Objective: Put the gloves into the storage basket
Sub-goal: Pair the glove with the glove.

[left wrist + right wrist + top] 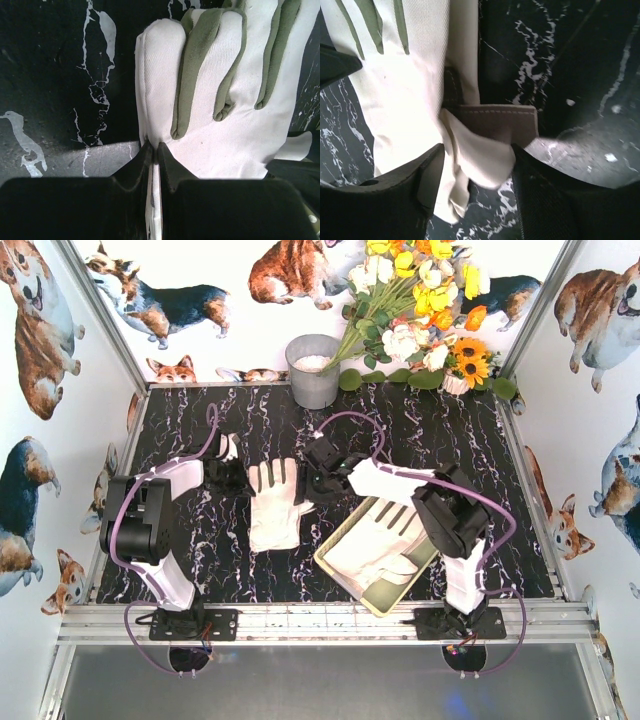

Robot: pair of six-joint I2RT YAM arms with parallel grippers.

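Note:
A cream-white glove [275, 508] with grey finger strips lies flat on the black marble table between my two grippers. My left gripper [236, 479] is shut on the glove's left edge, and the left wrist view shows the jaws [154, 148] pinching a fold of the fabric [225, 135]. My right gripper [318, 478] is at the glove's right side. In the right wrist view it [477, 150] is open, with the glove's thumb [485, 150] and grey cuff band [495, 122] between the fingers. The pale yellow-green storage basket [345, 583] sits front right and holds other gloves [375, 540].
A round grey metal bucket [313, 370] stands at the back centre. A bunch of flowers [420, 310] leans at the back right. The right arm's elbow [450, 510] hangs over the basket. Walls with dog pictures close in the table.

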